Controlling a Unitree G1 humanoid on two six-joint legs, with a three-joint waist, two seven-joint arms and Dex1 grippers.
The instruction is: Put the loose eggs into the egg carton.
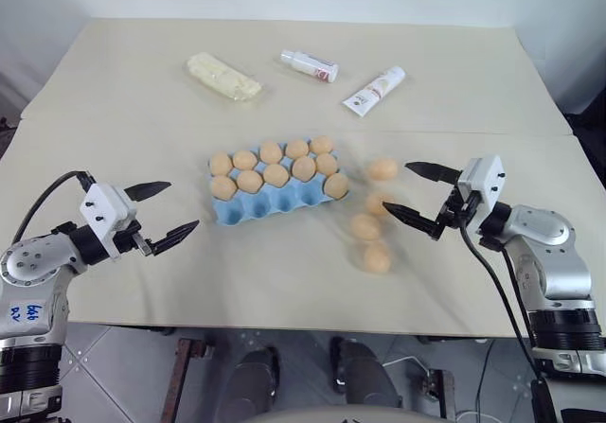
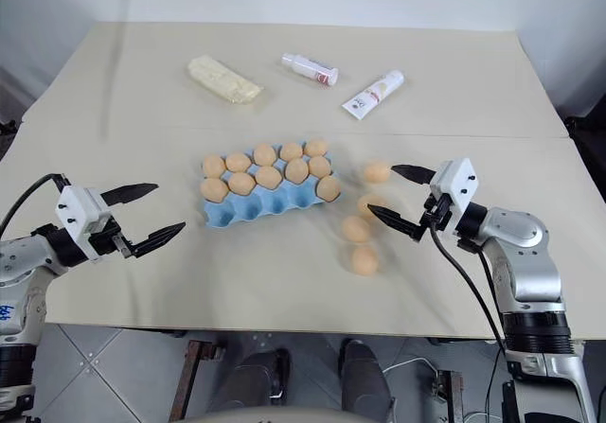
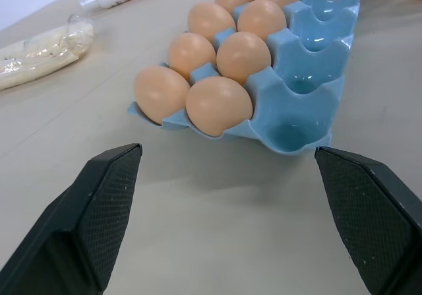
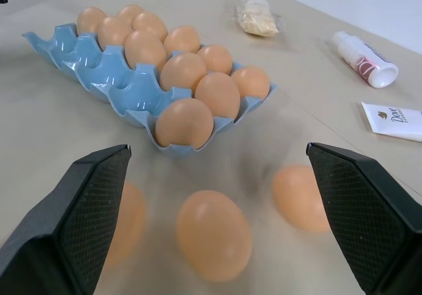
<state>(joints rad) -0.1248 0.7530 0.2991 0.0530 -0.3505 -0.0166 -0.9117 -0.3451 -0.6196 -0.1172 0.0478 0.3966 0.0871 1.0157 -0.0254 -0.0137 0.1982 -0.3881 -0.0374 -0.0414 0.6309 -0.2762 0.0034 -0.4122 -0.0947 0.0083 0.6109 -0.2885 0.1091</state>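
Four loose eggs (image 1: 377, 258) on table (image 1: 284, 281), right of egg carton (image 1: 275, 205); right pincer (image 1: 421, 194), spread and empty, just beside them; left pincer (image 1: 161, 215), spread, across the carton.

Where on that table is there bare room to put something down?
Bare cloth lies between the left gripper and the egg carton, and along the near edge. It is crowded where the loose eggs lie by the right gripper, and behind the carton by the bottle and tube.
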